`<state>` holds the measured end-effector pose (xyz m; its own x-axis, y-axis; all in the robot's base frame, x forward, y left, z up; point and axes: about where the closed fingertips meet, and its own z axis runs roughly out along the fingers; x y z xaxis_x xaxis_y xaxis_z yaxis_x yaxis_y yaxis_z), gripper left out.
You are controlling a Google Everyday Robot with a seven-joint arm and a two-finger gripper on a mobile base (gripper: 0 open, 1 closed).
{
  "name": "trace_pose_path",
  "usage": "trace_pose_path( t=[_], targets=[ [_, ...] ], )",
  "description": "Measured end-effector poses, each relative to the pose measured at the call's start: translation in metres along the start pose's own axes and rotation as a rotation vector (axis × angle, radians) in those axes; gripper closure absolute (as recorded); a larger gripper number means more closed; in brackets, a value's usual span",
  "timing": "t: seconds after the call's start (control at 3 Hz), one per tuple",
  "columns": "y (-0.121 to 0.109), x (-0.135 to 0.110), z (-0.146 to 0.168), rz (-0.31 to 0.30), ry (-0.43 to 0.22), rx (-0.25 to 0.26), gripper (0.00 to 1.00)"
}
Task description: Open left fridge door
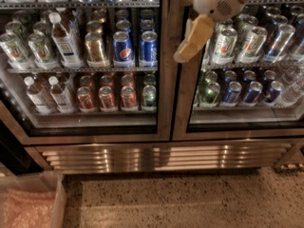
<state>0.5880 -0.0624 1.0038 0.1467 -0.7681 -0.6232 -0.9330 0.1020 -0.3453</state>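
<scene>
The left fridge door (95, 135) is a glass pane in a brushed steel frame, and it looks shut against the centre post. Behind its glass stand bottles and red, blue and gold cans. The twin right door (237, 131) shows green-and-silver cans. My gripper (191, 42), cream-coloured under a white wrist housing (219, 1), hangs at the top of the view. It is in front of the steel strip where the two doors meet, at the height of the upper shelf. I cannot tell whether it touches the frame.
A louvred steel grille (161, 156) runs under both doors. The floor (190, 203) is speckled terrazzo. A clear plastic bin (58, 201) with pinkish contents sits at the lower left corner. A dark gap (9, 153) lies left of the fridge.
</scene>
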Motion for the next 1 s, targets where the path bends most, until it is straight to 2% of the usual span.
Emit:
trace_pose_path(
  t=[0.33,0.67,1.0],
  targets=[
    [-0.001,0.0,0.0,0.0,0.0,0.0,0.0],
    [-0.012,-0.017,0.009,0.009,-0.129,0.01,0.0],
    [-0.01,-0.016,0.007,0.009,-0.129,0.01,0.0]
  ],
)
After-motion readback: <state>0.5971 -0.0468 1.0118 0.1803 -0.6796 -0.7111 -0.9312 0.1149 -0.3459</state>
